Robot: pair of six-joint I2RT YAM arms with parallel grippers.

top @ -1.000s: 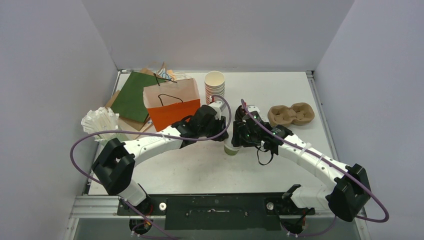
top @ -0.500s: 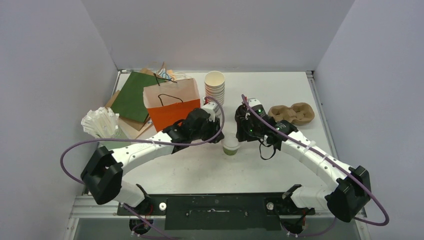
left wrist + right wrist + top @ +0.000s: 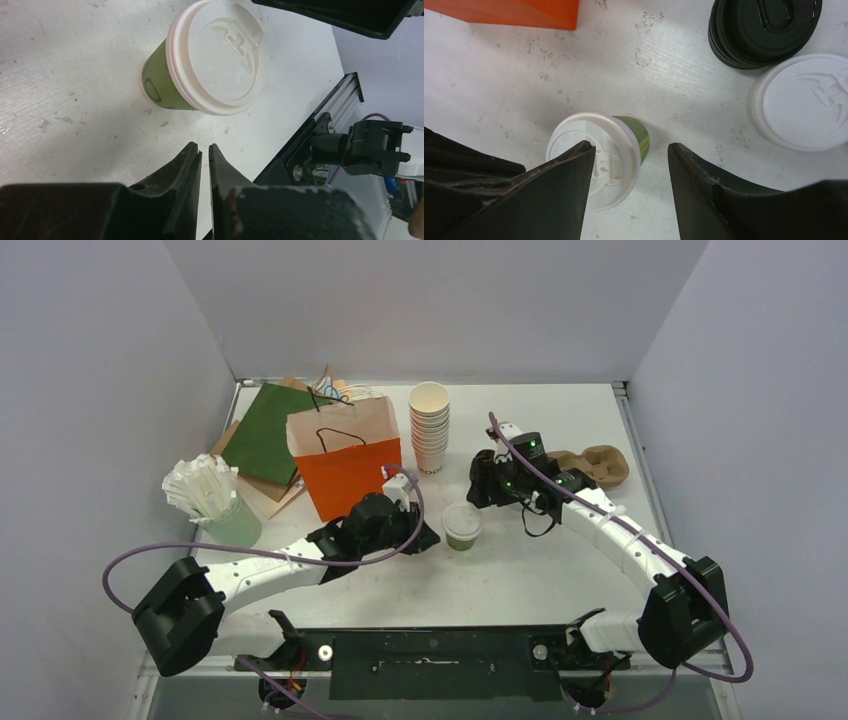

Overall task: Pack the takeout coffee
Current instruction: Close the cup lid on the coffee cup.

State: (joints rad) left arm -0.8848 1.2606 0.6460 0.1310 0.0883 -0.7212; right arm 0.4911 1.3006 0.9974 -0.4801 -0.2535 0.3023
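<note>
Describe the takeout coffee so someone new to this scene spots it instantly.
Start at the orange paper bag standing left of centre. Just right of it and a little nearer stands the takeout coffee. Unlike the stack of lidless white cups behind it, it has olive-green sides and a white lid.
</note>
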